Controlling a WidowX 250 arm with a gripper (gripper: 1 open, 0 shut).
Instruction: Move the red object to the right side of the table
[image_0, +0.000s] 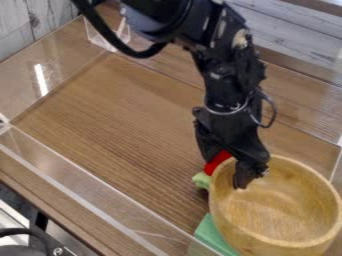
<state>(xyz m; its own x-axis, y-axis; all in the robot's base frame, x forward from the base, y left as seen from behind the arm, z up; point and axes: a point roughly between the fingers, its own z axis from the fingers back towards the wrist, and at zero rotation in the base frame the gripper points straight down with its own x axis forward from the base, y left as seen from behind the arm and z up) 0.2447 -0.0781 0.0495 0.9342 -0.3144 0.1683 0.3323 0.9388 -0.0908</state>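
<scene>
Camera view: tool (230, 170), fingers spread apart, points down over the red object (215, 163), which sits on the worktop (107, 120) at the wooden bowl's (281, 215) ten o'clock rim, leafy base (202, 180) showing.

Soft, even light — acrylic glare, low resolution.

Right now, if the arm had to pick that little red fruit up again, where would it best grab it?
Probably around the round red body of the red object, coming from above. The wooden bowl sits close on its right and its green leafy base lies low on the table, so a sideways approach looks cramped. The gripper already hangs open over it, pointing down.
</scene>
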